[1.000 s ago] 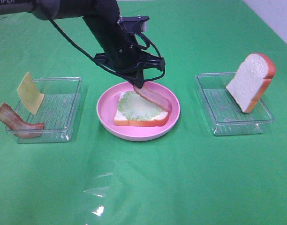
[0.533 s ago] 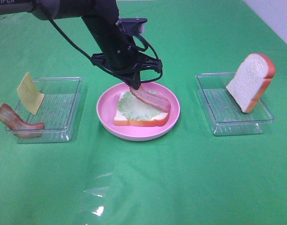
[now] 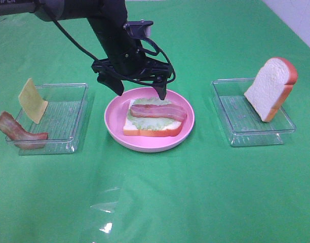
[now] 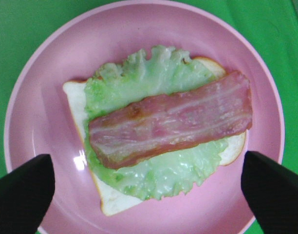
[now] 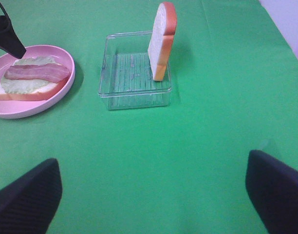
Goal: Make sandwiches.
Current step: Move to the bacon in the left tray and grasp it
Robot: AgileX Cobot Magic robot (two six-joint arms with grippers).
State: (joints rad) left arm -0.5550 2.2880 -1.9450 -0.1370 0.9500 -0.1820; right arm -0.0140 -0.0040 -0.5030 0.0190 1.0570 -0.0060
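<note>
Glossy, streaked bacon strip (image 4: 171, 122) lies flat on frilly lettuce (image 4: 154, 68) — left tool (image 4: 149, 190) spread apart above it; right tool (image 5: 153, 195) apart too.

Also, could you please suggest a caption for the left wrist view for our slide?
Open left gripper over a bacon strip lying on lettuce atop a bread slice on a pink plate.

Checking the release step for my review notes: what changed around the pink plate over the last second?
The left gripper let go of the bacon strip: its jaws opened, and the strip, earlier hanging tilted, now lies flat on the lettuce over the bottom bread slice. Unchanged: pink plate, cheese and second bacon strip at the left tray, upright bread slice in the right tray.
</note>
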